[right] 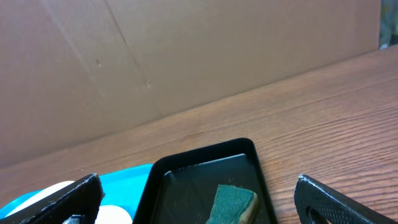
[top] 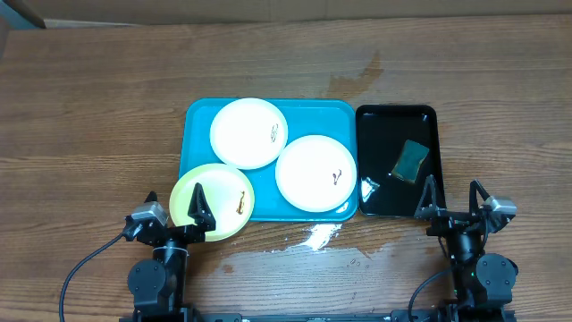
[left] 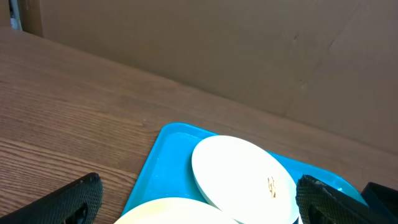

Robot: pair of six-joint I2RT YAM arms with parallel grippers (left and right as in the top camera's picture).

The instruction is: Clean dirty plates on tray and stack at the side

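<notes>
At the front of the surface (top: 89,134), left fingers (top: 202,207) and right fingers (top: 428,199) stand wide apart, empty. One left finger covers part of the yellow-green plate (top: 228,190); two white plates (top: 248,132) lie on the tray (top: 201,121), smears (top: 273,135) indistinct.

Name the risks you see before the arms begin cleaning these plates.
1. The yellow-green plate overhangs the tray at its near-left corner; pressing on it may tip it or slide it off.
2. The far white plate and the near white plate lie almost touching, so lifting one could nudge the other.
3. A puddle lies on the table in front of the tray; a plate set there might slip.
</notes>
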